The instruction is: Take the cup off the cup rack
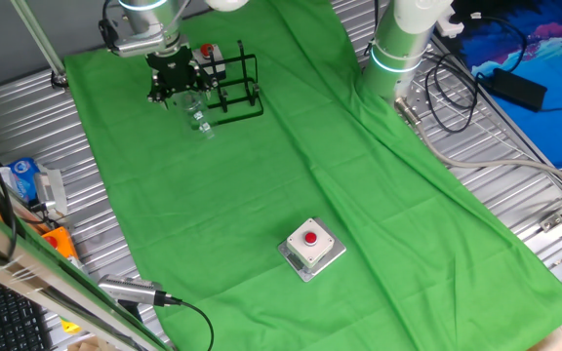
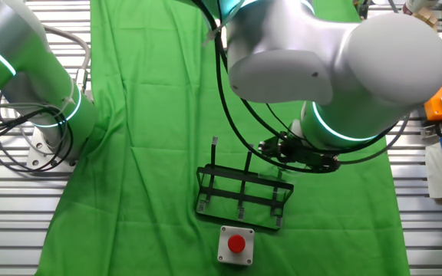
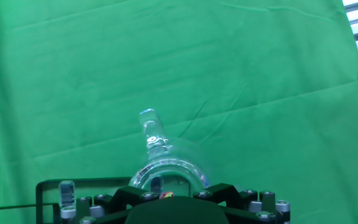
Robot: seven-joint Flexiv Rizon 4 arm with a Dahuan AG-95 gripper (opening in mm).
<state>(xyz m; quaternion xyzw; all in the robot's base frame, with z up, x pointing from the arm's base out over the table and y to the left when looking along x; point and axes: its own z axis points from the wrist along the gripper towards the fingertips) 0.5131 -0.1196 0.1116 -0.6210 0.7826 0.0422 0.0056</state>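
The clear cup point(image 1: 199, 117) hangs tilted at the left end of the black wire cup rack point(image 1: 234, 82), over its end post and the green cloth. My gripper point(image 1: 183, 95) is right above the cup and appears shut on its rim. In the hand view the cup point(image 3: 160, 155) sits directly in front of the gripper body, its little handle pointing away, and a corner of the rack point(image 3: 48, 185) shows at lower left. In the other fixed view the rack point(image 2: 240, 195) is in plain view, and the gripper shows below the arm, with the cup hard to make out.
A grey box with a red button point(image 1: 311, 245) sits on the green cloth near the front; it also shows in the other fixed view point(image 2: 235, 244). The arm's base point(image 1: 398, 44) and cables stand at the right. A blue packet point(image 1: 27, 180) and tools lie off the cloth's left edge.
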